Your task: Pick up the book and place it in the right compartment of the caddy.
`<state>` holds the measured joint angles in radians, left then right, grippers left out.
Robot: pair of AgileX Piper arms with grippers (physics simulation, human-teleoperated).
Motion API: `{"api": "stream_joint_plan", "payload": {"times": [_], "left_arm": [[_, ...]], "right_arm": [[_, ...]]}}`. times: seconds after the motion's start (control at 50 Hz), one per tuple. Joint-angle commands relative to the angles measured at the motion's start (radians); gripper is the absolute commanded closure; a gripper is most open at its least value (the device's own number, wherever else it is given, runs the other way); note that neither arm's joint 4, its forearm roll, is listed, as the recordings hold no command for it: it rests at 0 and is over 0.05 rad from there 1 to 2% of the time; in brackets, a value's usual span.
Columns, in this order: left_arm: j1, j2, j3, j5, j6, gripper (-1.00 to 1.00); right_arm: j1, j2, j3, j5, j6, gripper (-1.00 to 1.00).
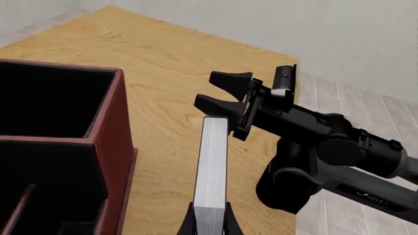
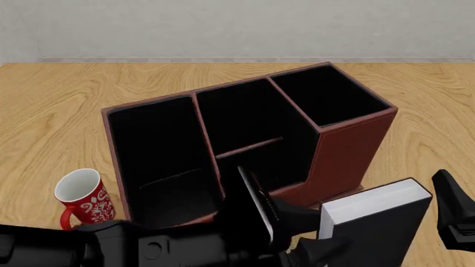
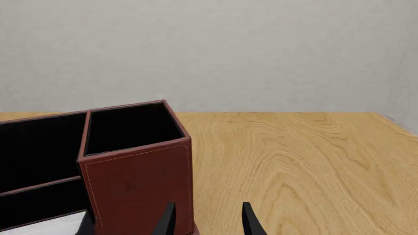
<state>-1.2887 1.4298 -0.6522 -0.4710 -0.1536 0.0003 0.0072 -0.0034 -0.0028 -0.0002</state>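
- One large reddish-brown leather-look caddy with a black interior, divided into four sections
- One small thick hardcover book with a black cover and white page edges
- One white mug with a red patterned outside and a red handle
- One light wooden table
- Two black robot grippers: the left gripper and the right gripper

Reddish-brown caddy, black inside. Black book with white page edges. Red mug with white swirls, white inside. Light wood-grain table. Black grippers. Pale grey wall.
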Motion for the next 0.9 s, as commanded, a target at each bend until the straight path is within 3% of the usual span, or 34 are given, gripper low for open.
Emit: {"api": "stream_joint_plan", "payload": {"times": [0.02,0.42,0.9], "left_arm": [[0.004,-0.073,-0.009,0.038,0.035,1.00],[0.009,-0.138,-0.075,0.149,0.063,1.00],[0.002,-0.192,-0.262,0.350,0.143,1.00]], "right_arm": [[0.000,0.000,0.000,0.000,0.000,-1.00],[0.000,0.000,0.000,0.000,0.000,-1.00],[0.000,0.000,0.000,0.000,0.000,-1.00]]}}
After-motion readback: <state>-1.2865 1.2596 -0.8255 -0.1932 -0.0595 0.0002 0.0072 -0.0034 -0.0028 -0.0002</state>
